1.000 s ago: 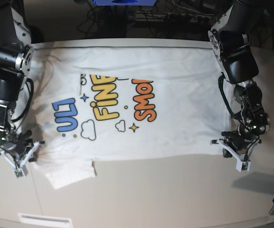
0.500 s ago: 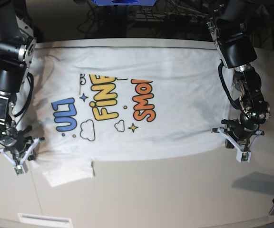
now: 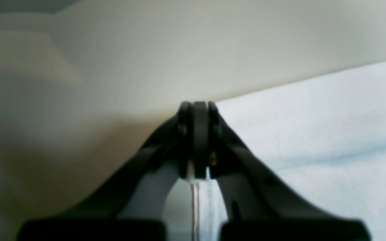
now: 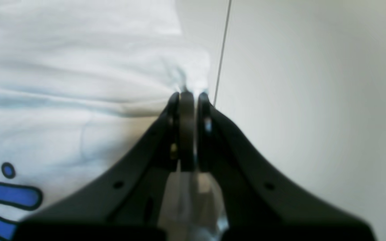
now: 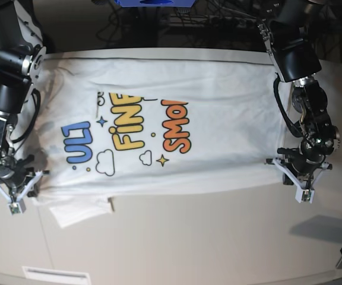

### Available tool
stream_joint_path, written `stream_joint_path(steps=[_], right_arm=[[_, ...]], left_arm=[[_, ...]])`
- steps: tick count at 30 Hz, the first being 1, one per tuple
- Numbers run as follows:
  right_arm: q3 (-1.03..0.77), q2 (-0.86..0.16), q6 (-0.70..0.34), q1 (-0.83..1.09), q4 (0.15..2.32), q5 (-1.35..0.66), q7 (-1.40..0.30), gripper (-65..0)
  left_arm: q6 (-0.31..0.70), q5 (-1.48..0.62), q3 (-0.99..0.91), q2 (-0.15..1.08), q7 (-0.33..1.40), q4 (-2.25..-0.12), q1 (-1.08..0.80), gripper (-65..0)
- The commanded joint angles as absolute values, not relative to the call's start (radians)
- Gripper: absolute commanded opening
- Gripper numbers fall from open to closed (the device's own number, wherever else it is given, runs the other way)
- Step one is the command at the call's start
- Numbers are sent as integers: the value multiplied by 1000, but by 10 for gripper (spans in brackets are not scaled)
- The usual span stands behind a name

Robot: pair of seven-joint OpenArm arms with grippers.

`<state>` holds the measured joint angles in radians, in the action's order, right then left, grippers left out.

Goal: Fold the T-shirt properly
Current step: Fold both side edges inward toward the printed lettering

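I have both jaws clenched on the T-shirt's [image 5: 177, 113] lower edge, spread across the desk [image 5: 218, 237]. If the left gripper [image 5: 301, 178] outruns the right gripper [image 5: 13, 190], the fold skews or cloth slips free.

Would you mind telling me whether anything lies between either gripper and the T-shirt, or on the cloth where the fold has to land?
Nothing visible does. The left gripper and the right gripper are each shut directly on an edge of the T-shirt. In the base view nothing rests on the printed cloth, and the table around it shows no other objects.
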<state>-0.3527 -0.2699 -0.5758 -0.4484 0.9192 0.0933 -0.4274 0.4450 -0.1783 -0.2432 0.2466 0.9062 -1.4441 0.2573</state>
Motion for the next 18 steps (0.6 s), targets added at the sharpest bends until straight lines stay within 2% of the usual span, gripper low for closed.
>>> stream_joint_path(steps=[1, 6, 14, 18], right_arm=[[-357, -283, -573, -481, 941, 85, -401, -650], [-357, -283, -575, -481, 946, 85, -401, -650], [-352, -268, -575, -426, 1087, 88, -412, -650], [-352, -266, -575, -421, 1090, 90, -467, -650]], left_arm=[[443, -182, -248, 263, 895, -1466, 278, -650], [443, -185, -243, 263, 895, -1468, 278, -650], [444, -188, -242, 263, 895, -1484, 278, -650], [444, -189, -240, 262, 897, -1521, 257, -650]])
